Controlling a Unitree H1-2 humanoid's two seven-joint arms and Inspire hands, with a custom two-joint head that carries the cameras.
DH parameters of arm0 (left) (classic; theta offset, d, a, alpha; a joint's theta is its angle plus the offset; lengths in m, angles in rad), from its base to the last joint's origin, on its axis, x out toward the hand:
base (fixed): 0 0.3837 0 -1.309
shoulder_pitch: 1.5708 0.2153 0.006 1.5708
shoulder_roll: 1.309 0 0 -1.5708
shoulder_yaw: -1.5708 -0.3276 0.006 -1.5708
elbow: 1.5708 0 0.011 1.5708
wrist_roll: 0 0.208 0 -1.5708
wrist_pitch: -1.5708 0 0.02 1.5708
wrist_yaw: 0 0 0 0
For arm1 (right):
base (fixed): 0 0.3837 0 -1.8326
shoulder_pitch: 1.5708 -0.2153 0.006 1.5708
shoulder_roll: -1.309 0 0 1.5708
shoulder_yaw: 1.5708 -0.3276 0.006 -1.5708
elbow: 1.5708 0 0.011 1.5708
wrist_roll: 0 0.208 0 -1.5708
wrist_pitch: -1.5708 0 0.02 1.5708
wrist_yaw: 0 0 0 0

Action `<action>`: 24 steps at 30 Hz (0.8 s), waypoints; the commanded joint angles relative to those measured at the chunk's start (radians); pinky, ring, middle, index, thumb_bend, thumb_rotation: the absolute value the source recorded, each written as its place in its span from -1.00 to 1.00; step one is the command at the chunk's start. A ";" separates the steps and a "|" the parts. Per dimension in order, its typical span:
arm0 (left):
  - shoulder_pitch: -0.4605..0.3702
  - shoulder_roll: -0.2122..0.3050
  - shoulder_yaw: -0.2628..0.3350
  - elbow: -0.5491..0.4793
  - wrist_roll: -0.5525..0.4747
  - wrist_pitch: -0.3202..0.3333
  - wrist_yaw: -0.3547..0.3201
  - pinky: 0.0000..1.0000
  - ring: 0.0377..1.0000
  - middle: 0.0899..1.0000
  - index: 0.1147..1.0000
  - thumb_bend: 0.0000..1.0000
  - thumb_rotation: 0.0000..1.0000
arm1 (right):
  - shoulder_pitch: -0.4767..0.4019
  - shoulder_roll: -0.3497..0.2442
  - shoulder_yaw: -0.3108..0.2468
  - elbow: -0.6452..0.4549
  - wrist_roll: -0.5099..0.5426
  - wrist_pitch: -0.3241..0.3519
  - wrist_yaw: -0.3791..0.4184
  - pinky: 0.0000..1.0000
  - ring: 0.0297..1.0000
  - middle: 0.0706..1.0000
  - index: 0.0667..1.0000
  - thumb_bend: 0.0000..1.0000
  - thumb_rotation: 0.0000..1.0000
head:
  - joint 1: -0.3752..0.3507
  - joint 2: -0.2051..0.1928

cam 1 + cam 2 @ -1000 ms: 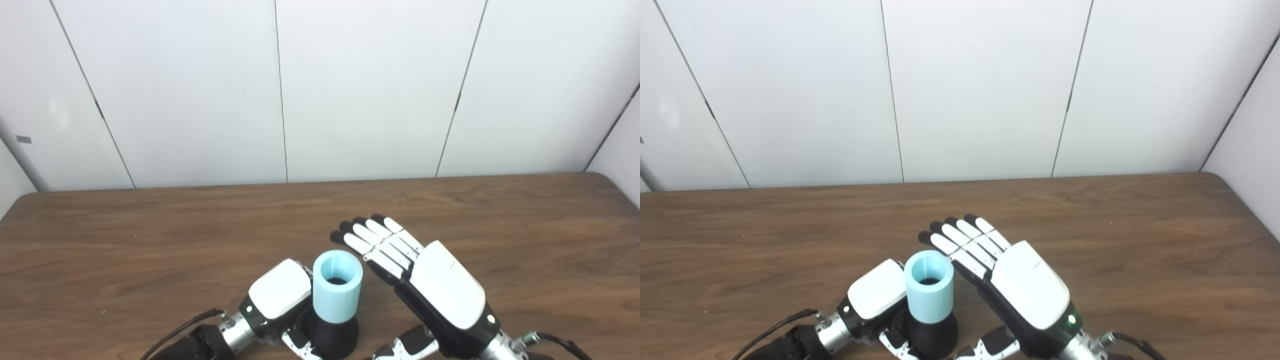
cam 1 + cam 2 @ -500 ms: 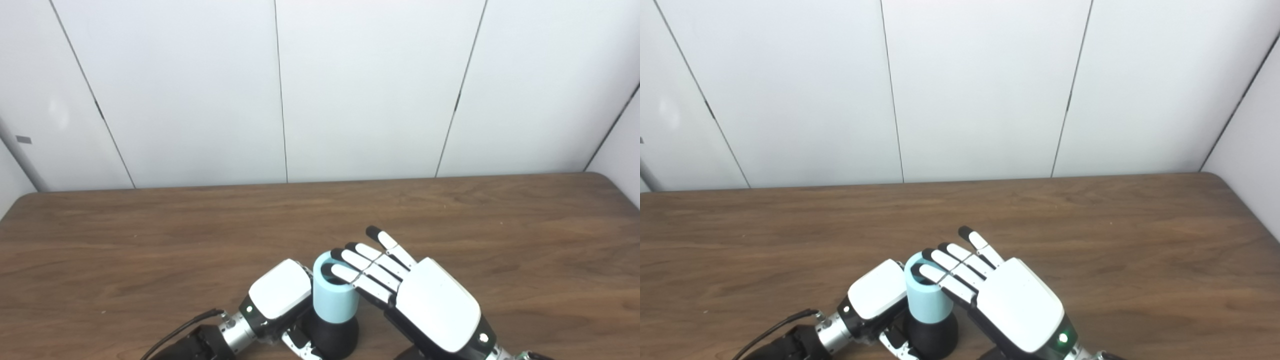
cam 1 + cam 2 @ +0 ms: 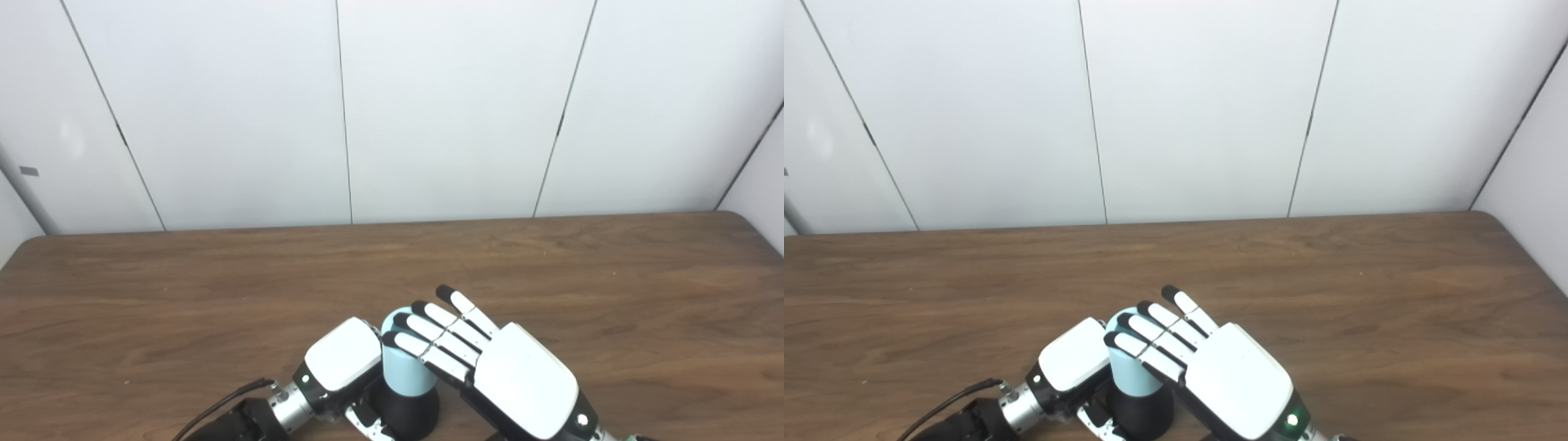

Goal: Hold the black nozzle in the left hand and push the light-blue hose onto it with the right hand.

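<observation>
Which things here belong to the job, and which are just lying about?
In the job: nozzle, held by the left hand; hose standing on it; right hand, flat over the hose top.

Lying about: nothing, only the table.

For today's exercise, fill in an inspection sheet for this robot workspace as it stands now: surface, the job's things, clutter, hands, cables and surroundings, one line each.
Surface: brown wooden table, bare across its far part.
Job's things: light-blue hose stands upright on the black nozzle, near the front edge.
Clutter: nothing seen.
Hands: left hand is wrapped around the nozzle's base; right hand lies flat, fingers straight, on the hose's top opening, gripping nothing.
Cables: a black cable loops beside the left wrist; nothing else seen.
Surroundings: white wall panels with dark seams behind the table.
</observation>
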 commanded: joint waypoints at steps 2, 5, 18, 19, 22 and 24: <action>0.100 -0.023 -0.061 0.059 0.033 0.006 -0.042 -0.79 -0.75 -0.16 -0.18 0.05 -1.00 | -0.020 0.008 -0.003 -0.017 0.020 -0.019 -0.025 1.00 0.80 0.79 0.73 0.92 0.74 | 0.000 0.001; 0.100 -0.024 -0.061 0.061 0.026 0.006 -0.048 -0.79 -0.75 -0.16 -0.18 0.05 -1.00 | -0.022 0.009 -0.005 -0.019 0.021 -0.017 -0.017 1.00 0.82 0.81 0.76 0.91 0.75 | -0.002 0.001; 0.106 -0.022 -0.058 0.053 0.025 0.006 -0.037 -0.80 -0.77 -0.16 -0.18 0.05 -1.00 | -0.012 0.002 0.010 -0.038 0.049 0.038 0.118 0.82 0.68 0.73 0.66 0.89 0.71 | -0.001 0.007; 0.106 -0.021 -0.058 0.053 0.027 0.006 -0.037 -0.80 -0.77 -0.16 -0.18 0.05 -1.00 | -0.011 0.000 0.012 -0.040 0.051 0.043 0.130 0.82 0.69 0.73 0.66 0.88 0.71 | -0.003 0.008; 0.108 -0.022 -0.051 0.049 0.033 0.007 -0.050 -0.81 -0.77 -0.16 -0.18 0.05 -1.00 | -0.007 -0.012 0.021 -0.039 0.036 0.051 0.170 0.80 0.71 0.73 0.64 0.90 0.67 | -0.003 0.008; 0.109 -0.022 -0.049 0.047 0.037 0.008 -0.052 -0.80 -0.77 -0.16 -0.18 0.05 -1.00 | -0.003 -0.017 0.026 -0.034 0.012 0.048 0.186 0.77 0.72 0.73 0.65 0.87 0.74 | -0.001 0.009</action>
